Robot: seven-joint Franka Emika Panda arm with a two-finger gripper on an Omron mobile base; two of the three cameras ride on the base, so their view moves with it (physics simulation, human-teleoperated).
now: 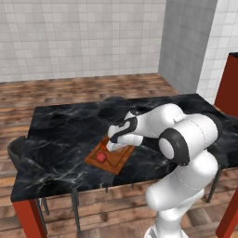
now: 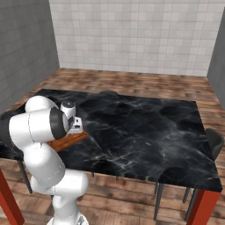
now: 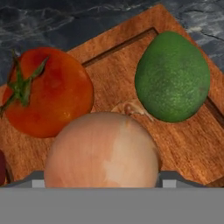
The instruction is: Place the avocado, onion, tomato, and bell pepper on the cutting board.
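In my hand view, the onion (image 3: 101, 151) sits lowest and closest, between my two finger tips, whose grey ends flank it at either side. It rests on the cutting board (image 3: 188, 144). The tomato (image 3: 48, 92), with its green stem, lies on the board toward the left edge, just beside the onion. The avocado (image 3: 172, 76) lies on the board near its right edge, over the groove. Black marble tabletop (image 3: 52, 22) borders the board's far corner.

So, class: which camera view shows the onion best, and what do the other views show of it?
The hand view: the onion sits close and large on the cutting board, its pale skin clear between tomato and avocado. In both base views the arm covers that spot, so I cannot make it out.
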